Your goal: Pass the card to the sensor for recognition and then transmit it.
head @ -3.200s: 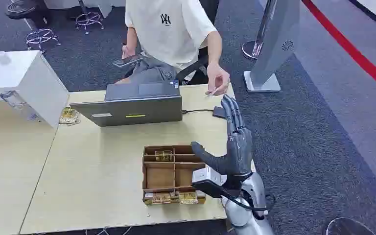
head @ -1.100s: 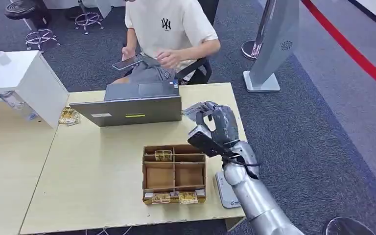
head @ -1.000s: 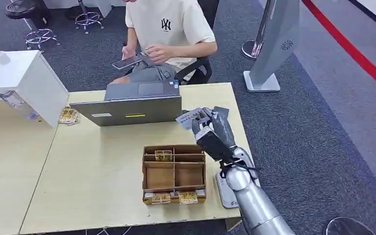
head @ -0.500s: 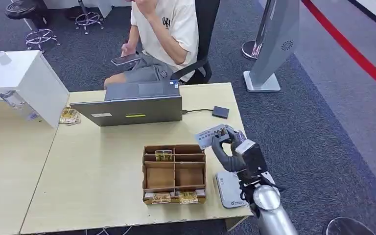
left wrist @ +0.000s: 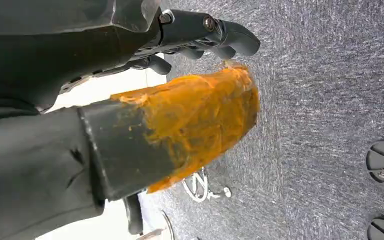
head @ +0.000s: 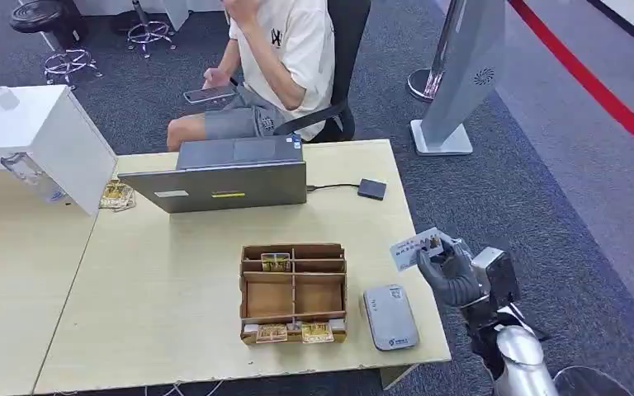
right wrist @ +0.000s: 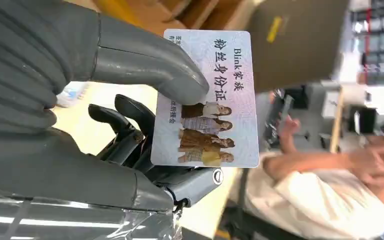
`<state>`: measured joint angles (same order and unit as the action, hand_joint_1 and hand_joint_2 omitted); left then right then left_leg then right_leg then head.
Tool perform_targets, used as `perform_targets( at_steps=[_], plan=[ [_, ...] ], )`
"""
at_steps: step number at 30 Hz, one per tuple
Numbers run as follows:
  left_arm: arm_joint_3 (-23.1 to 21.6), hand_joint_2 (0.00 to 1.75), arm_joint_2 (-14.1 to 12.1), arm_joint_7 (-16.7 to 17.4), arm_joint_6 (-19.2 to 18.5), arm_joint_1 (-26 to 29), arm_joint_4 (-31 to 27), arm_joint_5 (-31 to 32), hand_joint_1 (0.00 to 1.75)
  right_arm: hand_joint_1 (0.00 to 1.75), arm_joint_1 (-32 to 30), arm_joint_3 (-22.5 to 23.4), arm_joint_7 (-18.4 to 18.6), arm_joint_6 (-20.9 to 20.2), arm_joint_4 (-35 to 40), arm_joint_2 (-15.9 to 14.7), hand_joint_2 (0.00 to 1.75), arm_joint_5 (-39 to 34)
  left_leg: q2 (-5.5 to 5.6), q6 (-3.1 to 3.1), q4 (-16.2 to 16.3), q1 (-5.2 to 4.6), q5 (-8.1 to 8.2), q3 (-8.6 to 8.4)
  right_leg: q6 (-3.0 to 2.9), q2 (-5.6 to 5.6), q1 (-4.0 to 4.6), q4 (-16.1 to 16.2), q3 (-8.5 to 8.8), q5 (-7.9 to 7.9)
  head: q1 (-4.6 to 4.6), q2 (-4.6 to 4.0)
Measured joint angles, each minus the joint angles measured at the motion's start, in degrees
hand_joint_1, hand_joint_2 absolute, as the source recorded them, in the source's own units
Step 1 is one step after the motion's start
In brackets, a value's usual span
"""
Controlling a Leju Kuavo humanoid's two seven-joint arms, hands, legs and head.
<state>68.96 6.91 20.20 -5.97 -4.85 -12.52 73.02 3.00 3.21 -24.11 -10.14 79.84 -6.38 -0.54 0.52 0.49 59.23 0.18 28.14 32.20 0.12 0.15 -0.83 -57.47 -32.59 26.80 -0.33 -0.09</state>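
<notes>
My right hand [head: 459,279] pinches a pale photo card [head: 413,247] between thumb and fingers, just past the table's right edge. The grey card sensor [head: 390,318] lies flat on the table [head: 157,313], to the left of the hand and nearer the front edge. The card hangs in the air beside the sensor, not over it. In the right wrist view the card [right wrist: 210,100] faces the camera with printed text and a group photo, the thumb [right wrist: 150,70] pressing on it. My left hand [left wrist: 155,125], its thumb wrapped in orange tape, hangs over grey carpet and holds nothing.
A cardboard organiser box [head: 293,289] sits left of the sensor. A laptop [head: 227,177] and a small dark box [head: 371,189] stand at the table's far side. A person [head: 285,49] sits beyond, turned away. A white cabinet [head: 41,132] stands at left, a grey kiosk [head: 462,74] at right.
My right hand has carried the card right and toward me, from above the table to beyond its right edge, uncovering the sensor. The person has turned further away.
</notes>
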Motion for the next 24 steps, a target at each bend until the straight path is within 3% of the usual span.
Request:
perform_targets(
  at_steps=[7,14,24],
  plan=[
    [0.0,0.0,0.0,0.0,-0.02,0.0,0.0,-0.09,0.0,1.75,0.4,0.47,-0.2,-1.97,-5.46,-3.0,1.75,9.27,0.0,0.0,0.0,0.0,0.0,0.04,0.0,-0.01,-0.01,0.0,0.01,-0.01,0.0,0.0],
    [0.02,0.0,0.0,0.15,-0.02,-0.02,0.0,-0.68,0.0,1.75,2.13,-4.28,-1.03,-0.28,-8.67,-5.45,1.75,19.13,-0.01,0.0,0.0,0.0,-0.01,0.02,0.0,0.0,0.0,0.0,0.01,-0.01,0.0,0.0],
    [0.96,0.0,0.0,0.37,-0.02,-0.02,0.0,-1.03,0.0,1.75,6.27,-10.14,-1.11,0.27,-12.61,-8.35,1.75,24.33,-0.01,0.03,0.0,0.0,-0.02,0.02,0.0,0.0,-0.01,0.0,0.01,-0.03,0.0,0.0]
  ],
)
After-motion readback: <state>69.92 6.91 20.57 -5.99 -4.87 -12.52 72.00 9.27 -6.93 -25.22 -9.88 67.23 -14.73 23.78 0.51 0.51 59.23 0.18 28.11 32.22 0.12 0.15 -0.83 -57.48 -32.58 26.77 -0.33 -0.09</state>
